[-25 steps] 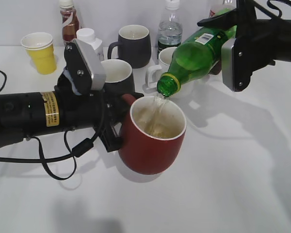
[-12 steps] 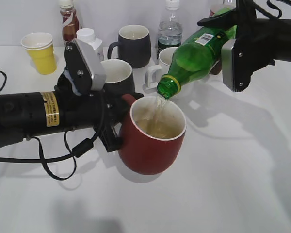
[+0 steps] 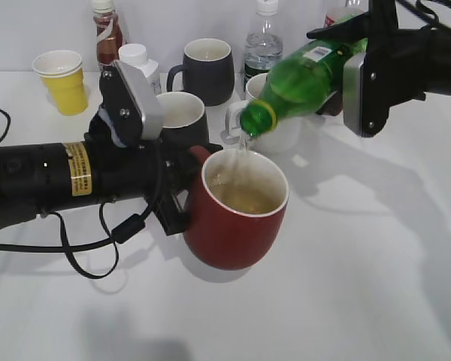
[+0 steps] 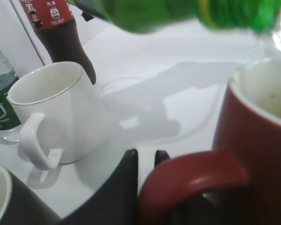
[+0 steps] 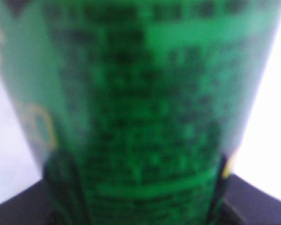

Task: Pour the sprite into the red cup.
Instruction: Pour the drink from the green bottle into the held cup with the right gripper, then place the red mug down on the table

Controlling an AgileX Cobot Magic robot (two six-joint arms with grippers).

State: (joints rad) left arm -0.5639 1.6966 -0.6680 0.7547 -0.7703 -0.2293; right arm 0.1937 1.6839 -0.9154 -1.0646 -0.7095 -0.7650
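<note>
The red cup (image 3: 235, 218) is held up over the middle of the table, part full of pale liquid. My left gripper (image 3: 182, 192) is shut on its loop handle (image 4: 192, 178), with black fingers (image 4: 124, 187) on either side of it. My right gripper (image 3: 355, 45) is shut on the sprite (image 3: 304, 75), a green bottle tilted with its open mouth down-left just above the cup's far rim. A thin stream falls from the mouth into the cup. The bottle's label (image 5: 136, 103) fills the right wrist view. The neck also shows in the left wrist view (image 4: 178, 11).
A white mug (image 3: 274, 113) stands behind the cup under the bottle. Two black mugs (image 3: 208, 69) (image 3: 179, 116), a yellow paper cup (image 3: 62, 80), a cola bottle (image 3: 107, 34), a water bottle (image 3: 263, 41) and a white jar (image 3: 139, 62) stand at the back.
The sprite bottle has levelled out and its mouth has risen a little and moved back. The stream into the cup has thinned. The left gripper and cup have not moved.
</note>
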